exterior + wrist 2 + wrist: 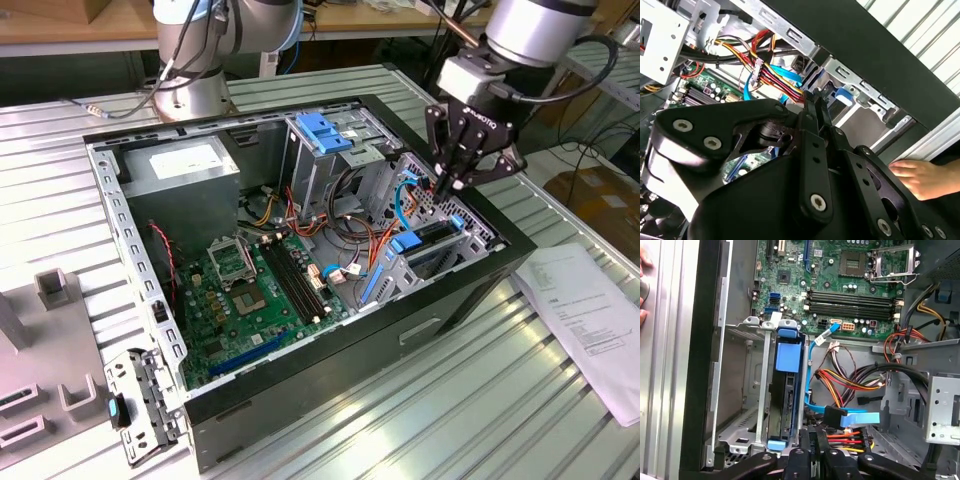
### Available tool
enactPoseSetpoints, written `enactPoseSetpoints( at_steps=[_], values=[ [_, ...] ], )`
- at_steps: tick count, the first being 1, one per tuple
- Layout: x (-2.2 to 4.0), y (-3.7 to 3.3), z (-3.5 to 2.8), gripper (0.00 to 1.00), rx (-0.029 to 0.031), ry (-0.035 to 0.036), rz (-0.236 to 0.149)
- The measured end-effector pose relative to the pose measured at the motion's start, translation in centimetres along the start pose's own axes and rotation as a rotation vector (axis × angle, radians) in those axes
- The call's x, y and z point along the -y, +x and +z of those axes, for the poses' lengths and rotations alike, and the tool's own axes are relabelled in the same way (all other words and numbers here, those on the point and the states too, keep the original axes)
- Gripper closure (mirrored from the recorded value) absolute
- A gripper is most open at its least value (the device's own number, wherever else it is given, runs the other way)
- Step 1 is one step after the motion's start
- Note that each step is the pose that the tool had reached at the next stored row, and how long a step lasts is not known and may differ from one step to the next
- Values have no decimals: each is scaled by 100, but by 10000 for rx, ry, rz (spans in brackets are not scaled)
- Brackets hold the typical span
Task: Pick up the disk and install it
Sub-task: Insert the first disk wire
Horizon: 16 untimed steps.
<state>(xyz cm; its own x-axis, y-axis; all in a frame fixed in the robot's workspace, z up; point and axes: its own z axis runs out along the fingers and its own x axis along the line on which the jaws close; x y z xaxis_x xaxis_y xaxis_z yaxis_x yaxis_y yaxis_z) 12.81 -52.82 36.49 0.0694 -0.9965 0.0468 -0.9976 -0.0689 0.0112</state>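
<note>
Jaws nearly closed, likely on something thin, just above disk (785,390) seated edge-up in bay beside motherboard (840,295). Stiff, dense, likely shock-sensitive; best gripped by blue rails.

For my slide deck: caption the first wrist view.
Tool above the disk, which sits edge-up in its bay in the open computer case, blue rails visible.

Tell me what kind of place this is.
Likely a robotics lab bench for computer assembly: an open computer case on a slatted metal table, the arm's claw over its disk bay, and wooden benches behind.
</note>
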Motion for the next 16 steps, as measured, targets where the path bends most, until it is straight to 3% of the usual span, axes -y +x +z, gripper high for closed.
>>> enactPoseSetpoints(
  at_steps=[4, 8, 11, 16],
  values=[
    [-2, 32, 2, 83, 53, -39, 142],
    [-10, 147, 17, 83, 78, -59, 212],
    [-30, 151, 27, 83, 266, -50, 232],
    [-39, 176, 46, 83, 273, -55, 412]
  ],
)
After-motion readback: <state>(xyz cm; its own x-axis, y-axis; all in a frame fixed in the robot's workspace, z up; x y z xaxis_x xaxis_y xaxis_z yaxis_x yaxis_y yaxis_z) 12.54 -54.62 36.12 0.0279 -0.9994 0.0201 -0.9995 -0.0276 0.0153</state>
